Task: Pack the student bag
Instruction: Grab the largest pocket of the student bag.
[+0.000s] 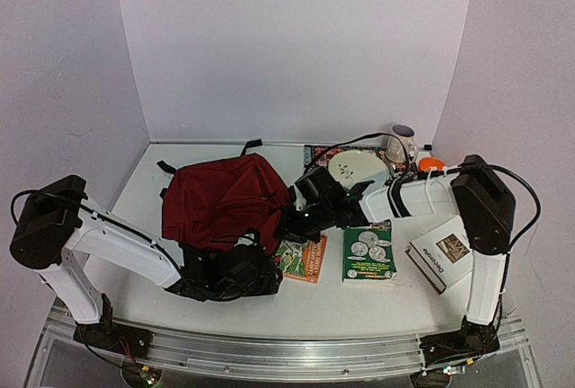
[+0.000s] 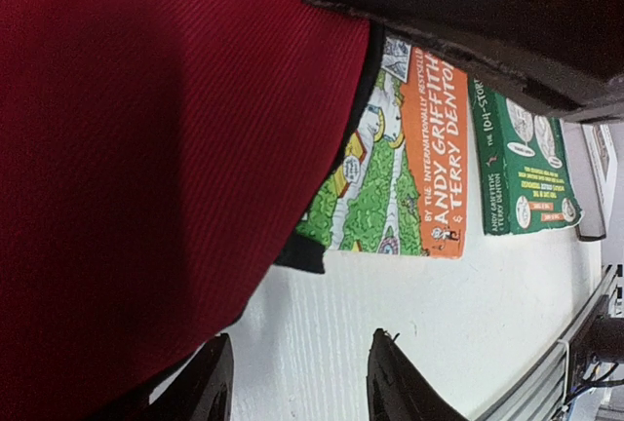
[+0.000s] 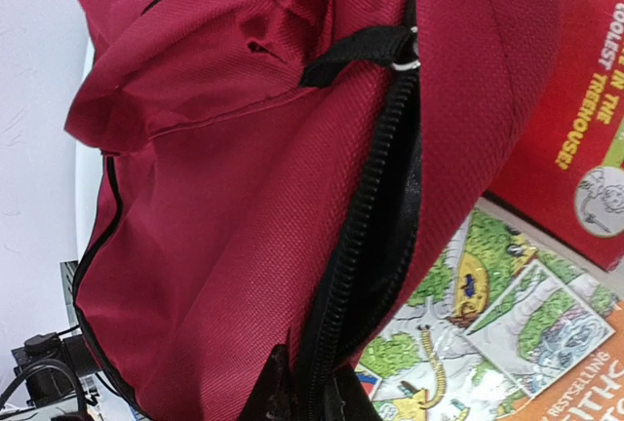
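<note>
At four o'clock on the bag (image 1: 220, 199), right gripper (image 3: 310, 397) pinches the zipper edge (image 3: 361, 246), left gripper (image 2: 297, 382) gaping; shallow bite could slip.

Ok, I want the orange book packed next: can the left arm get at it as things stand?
Probably, though cramped: the left gripper stands open near the orange book, bare table between, but the student bag overlaps its corner and the right gripper, pinching the bag's zipper, hangs close above.

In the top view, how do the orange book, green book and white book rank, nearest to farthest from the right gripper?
1. orange book, just below the right gripper.
2. green book, middle, farther right.
3. white book, farthest right.
</note>
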Available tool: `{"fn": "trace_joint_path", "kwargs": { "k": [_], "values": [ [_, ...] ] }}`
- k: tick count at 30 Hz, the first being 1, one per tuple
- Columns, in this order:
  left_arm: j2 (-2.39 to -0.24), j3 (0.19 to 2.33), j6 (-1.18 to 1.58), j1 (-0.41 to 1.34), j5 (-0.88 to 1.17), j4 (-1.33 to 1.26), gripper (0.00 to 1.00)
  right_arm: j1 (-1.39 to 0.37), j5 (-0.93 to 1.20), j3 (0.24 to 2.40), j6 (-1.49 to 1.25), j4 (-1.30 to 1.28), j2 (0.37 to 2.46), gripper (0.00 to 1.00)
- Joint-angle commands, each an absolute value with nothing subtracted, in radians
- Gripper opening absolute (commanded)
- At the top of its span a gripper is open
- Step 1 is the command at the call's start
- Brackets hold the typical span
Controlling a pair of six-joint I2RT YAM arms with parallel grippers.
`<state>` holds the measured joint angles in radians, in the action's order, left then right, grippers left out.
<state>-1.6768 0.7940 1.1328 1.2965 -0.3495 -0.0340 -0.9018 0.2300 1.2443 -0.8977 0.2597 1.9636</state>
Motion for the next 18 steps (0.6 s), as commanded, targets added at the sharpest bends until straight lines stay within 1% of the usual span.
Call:
{"fn": "trace_joint_path", "kwargs": {
  "k": [1,11,18],
  "values": [
    [-1.673,0.786,1.232,1.281,-0.439,-0.146,0.48,-0.924,0.255,1.289,-0.924,0.294,1.964,0.08],
    [-1.682,0.748,1.325,1.252,-0.476,-0.163,0.48,-0.947,0.255,1.3,-0.942,0.307,1.953,0.06],
    [-1.702,0.728,1.356,1.252,-0.509,-0.163,0.4,-0.953,0.26,1.315,-0.947,0.308,1.954,0.05]
  ]
}}
